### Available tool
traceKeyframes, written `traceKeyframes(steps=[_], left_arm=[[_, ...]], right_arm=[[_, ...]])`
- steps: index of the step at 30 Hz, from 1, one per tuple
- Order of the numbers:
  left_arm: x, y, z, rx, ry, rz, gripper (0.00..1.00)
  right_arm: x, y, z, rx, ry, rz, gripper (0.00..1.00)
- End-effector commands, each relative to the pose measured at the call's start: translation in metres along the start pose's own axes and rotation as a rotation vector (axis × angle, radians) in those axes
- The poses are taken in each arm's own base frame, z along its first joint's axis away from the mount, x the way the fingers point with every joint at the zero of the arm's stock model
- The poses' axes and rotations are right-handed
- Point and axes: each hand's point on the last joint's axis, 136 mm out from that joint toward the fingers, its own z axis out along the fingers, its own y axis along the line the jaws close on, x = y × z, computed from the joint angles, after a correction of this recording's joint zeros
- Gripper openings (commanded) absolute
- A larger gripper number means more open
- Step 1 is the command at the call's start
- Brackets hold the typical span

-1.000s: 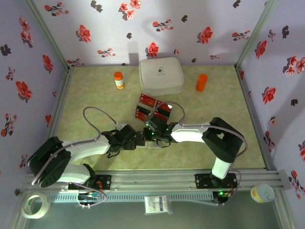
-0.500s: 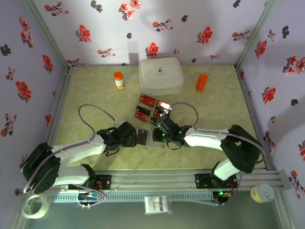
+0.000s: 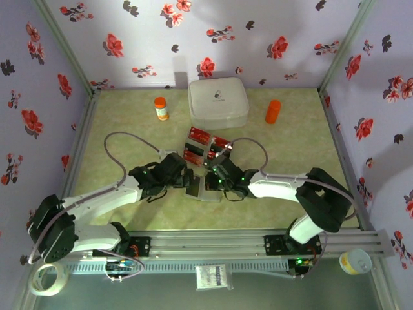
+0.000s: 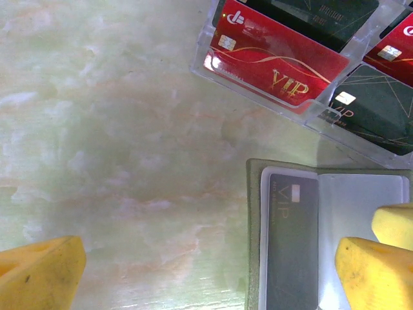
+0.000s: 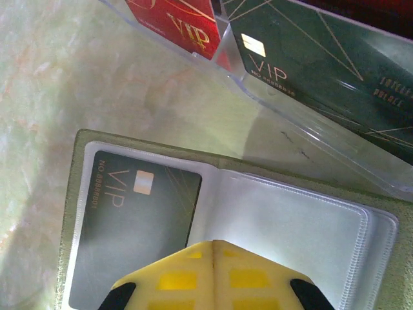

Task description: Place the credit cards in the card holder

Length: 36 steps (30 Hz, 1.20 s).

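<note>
The card holder (image 3: 200,188) lies open on the worktop (image 3: 129,129), with one dark card (image 5: 132,226) in its 9 o'clock pocket. The right tool (image 5: 213,258), fingers pressed together and empty, hangs over the fold, perhaps touching it. The left tool (image 4: 206,271) gapes wide, gripping nothing. Other credit cards (image 3: 206,145) sit in a clear tray (image 4: 322,113) at 12 o'clock.

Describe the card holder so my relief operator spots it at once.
Start at the big white case at the back and come forward past the clear card tray. The card holder lies open just in front: olive border, pale plastic sleeves, one dark VIP card inside.
</note>
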Motion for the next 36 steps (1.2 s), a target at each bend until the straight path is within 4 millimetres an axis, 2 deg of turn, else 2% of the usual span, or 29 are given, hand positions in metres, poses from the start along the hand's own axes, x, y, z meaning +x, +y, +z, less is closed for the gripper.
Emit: traceKeyframes(steps=[1,11,15,19,27,36], left_arm=[[-0.006,-0.004,-0.005,0.016,-0.001,-0.007,1.0],[-0.015,-0.047,-0.009,0.111,-0.013,0.014,1.0],[-0.004,-0.062,-0.002,0.137,0.005,0.029,1.0],[0.011,-0.069,0.01,0.144,0.035,0.037,1.0],[0.036,-0.06,0.033,0.102,0.093,0.068,1.0],[0.05,-0.054,0.045,0.08,0.122,0.097,1.0]], right_arm=[[-0.01,0.0,-0.004,0.007,-0.03,-0.002,0.04],[-0.004,-0.043,-0.012,0.079,-0.029,0.049,0.01],[-0.002,-0.05,-0.011,0.09,-0.018,0.054,0.01],[-0.001,-0.052,-0.008,0.089,-0.009,0.058,0.01],[0.006,-0.053,-0.001,0.081,0.027,0.053,0.01],[0.013,-0.049,0.011,0.047,0.071,0.067,0.0]])
